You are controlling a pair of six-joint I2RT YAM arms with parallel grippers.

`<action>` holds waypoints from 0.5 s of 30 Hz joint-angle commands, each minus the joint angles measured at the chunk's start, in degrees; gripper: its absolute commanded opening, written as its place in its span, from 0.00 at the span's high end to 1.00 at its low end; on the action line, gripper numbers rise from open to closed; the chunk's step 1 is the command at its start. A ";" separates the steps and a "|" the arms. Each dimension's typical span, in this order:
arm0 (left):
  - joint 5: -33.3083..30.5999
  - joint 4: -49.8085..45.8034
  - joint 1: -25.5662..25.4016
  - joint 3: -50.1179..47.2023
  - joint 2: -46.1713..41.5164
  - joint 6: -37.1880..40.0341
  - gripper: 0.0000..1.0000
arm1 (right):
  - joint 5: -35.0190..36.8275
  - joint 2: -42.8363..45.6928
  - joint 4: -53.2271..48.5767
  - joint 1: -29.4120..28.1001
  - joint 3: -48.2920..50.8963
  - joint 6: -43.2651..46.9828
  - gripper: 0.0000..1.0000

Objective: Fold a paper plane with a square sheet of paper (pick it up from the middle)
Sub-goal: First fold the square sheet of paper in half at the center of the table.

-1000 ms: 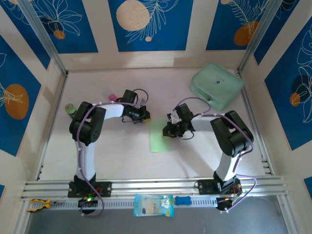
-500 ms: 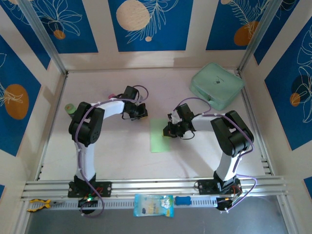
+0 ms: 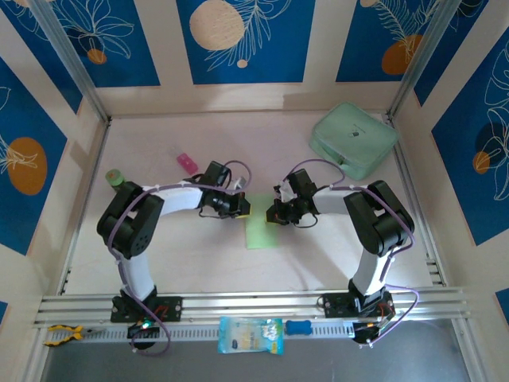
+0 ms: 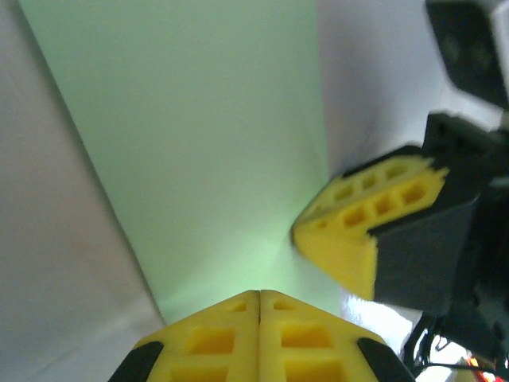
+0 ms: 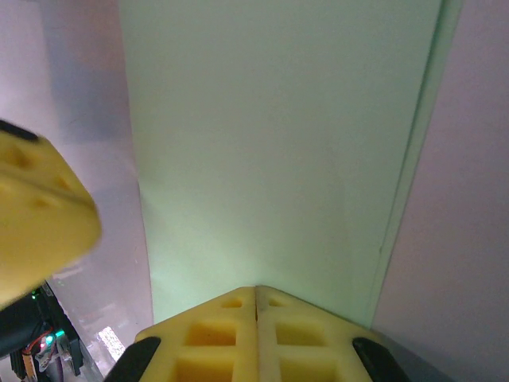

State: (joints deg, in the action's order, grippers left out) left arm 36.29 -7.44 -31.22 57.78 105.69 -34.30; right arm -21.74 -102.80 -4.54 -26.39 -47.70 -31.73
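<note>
The pale-green sheet of paper [image 3: 258, 228] lies flat mid-table as a narrow upright rectangle, with a doubled edge along its right side [image 5: 413, 159]. My left gripper [image 3: 245, 208] is shut, its tip moving just above the sheet's far left part [image 4: 260, 293]. My right gripper [image 3: 270, 213] is also shut and rests on the far right part [image 5: 256, 288]. The two tips stand a short way apart, facing each other. Pale-green paper [image 4: 207, 135] spreads out ahead of each wrist camera [image 5: 270, 143]. Neither gripper holds anything. The paper plane is out of view.
A thick mint-green zip case [image 3: 354, 139] sits at the back right. A pink item [image 3: 186, 162] and a small green item [image 3: 115, 177] lie at the back left. On the front rail are a snack packet [image 3: 250, 334] and a yellow clamp [image 3: 62, 334].
My left arm has swung right and nearer, bringing its shut gripper over the paper's left side and uncovering the pink item. The right arm and the paper have stayed put.
</note>
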 commanded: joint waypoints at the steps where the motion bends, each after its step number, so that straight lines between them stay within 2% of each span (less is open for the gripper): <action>1: 3.76 4.29 -0.32 -1.09 0.82 -0.28 1.00 | 5.04 -1.17 -7.41 0.53 2.67 0.96 1.00; 4: -0.41 2.29 -0.33 -2.00 2.14 1.12 1.00 | 5.08 -1.30 -7.50 0.49 2.63 0.92 1.00; 9: -2.43 2.25 -0.42 -4.51 3.65 2.01 1.00 | 5.22 -1.28 -7.42 0.46 2.76 0.88 1.00; 15: -4.37 0.26 -0.59 -5.18 0.30 2.93 1.00 | 5.31 -1.35 -7.46 0.40 2.63 0.88 1.00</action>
State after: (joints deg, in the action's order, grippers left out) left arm 35.40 -3.95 -31.44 54.22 107.31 -32.99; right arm -21.69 -102.76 -4.69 -26.39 -47.70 -31.73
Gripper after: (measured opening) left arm 0.050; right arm 0.053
